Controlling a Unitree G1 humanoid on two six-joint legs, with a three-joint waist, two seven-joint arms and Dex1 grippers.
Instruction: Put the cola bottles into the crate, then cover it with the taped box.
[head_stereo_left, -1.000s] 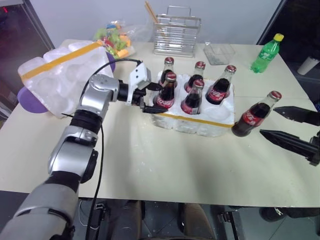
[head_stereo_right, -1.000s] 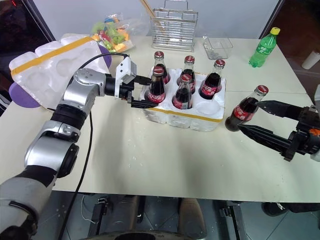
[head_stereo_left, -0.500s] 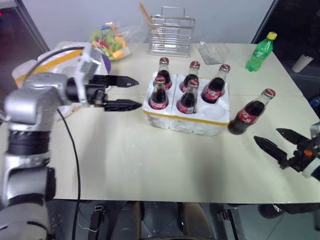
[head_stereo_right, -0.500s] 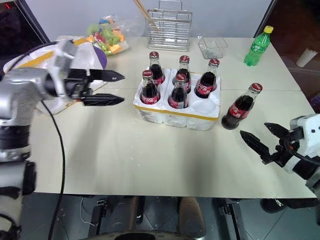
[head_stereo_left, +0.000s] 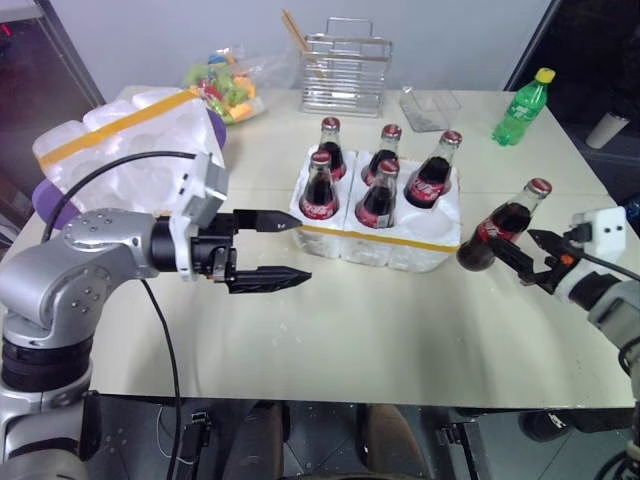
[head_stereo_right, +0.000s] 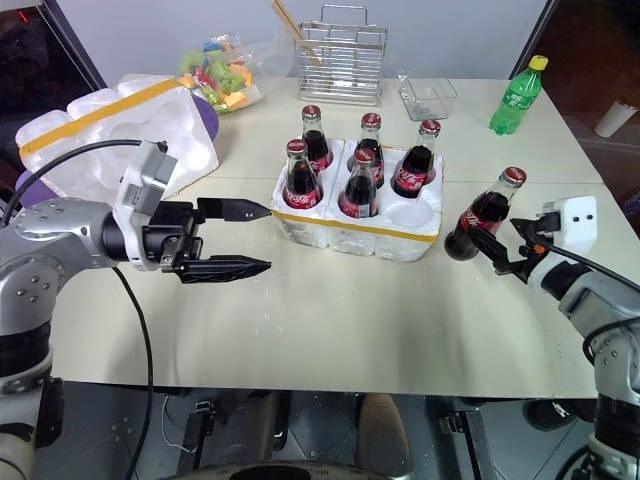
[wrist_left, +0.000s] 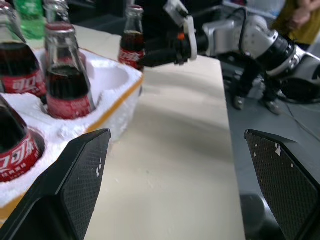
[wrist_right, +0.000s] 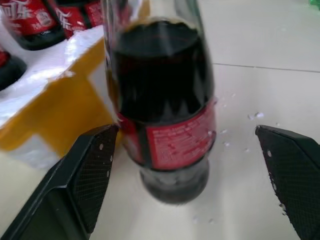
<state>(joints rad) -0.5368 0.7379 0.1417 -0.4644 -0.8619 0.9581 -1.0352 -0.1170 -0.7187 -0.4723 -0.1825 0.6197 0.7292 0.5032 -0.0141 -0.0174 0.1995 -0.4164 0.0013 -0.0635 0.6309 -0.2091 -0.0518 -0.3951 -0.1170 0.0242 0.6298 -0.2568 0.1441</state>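
Right gripper spread around sixth bottle; left gripper spread, empty.
Bottle stands on the table just right of the crate, which holds five bottles, near-right well vacant. Taped box far left.

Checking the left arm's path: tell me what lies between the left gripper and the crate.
Bare tabletop lies between the open left gripper and the crate, as the right eye view shows.

Bright, even overhead light with soft shadows on the table — wrist close-ups slightly blurred.
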